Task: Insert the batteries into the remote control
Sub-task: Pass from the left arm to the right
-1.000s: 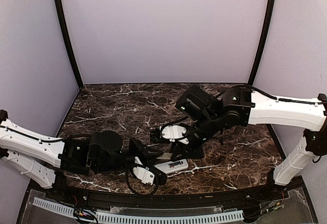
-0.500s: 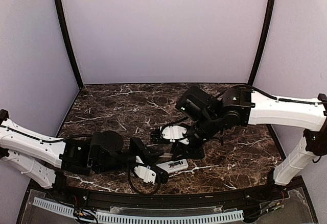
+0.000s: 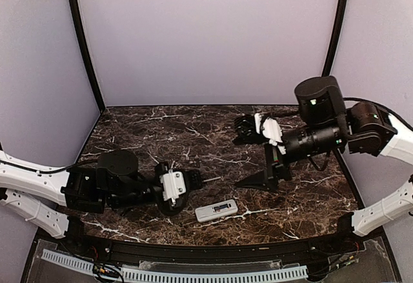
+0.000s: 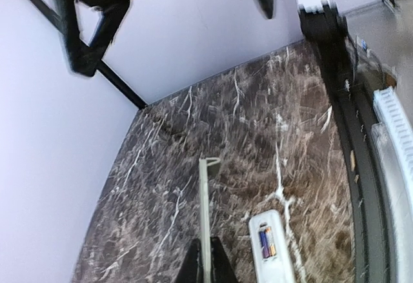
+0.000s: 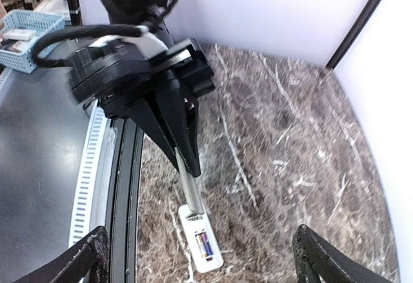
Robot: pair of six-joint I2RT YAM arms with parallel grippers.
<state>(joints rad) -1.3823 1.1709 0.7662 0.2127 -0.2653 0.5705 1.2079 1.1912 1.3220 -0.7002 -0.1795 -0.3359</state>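
1. Cover fitting is being judged the step in hand. A thin white cover [image 4: 205, 212] is being pinched edge-on by the left gripper [image 5: 187, 157], whose fingers are clenched on it.
2. The right gripper [image 3: 245, 156] is being carried high above the marble table [image 3: 310, 199], its fingers spread wide with nothing between them.
3. The remote control [image 3: 216, 211] is lying back-up near the table's front edge. It is being seen close to the left gripper and, in the left wrist view, apart from the cover.
4. A good closing is being judged to need the following:
   - The cover is being turned flat over the handset.
   - Its lipped end is being lined up with the end of the opening.
   - Pressure is being applied only while the handset is being steadied, perhaps by the free right gripper, since so light a piece is likely to skate on polished stone.
5. The recessed compartment [image 4: 266, 243] is being shown uncovered, and the batteries [image 5: 204, 244] are being seen seated inside it, so loading proper is being judged done.
6. A pale blue basket [image 5: 19, 28] is being glimpsed beyond the table in the right wrist view. Something white is lying in it, too blurred to name.
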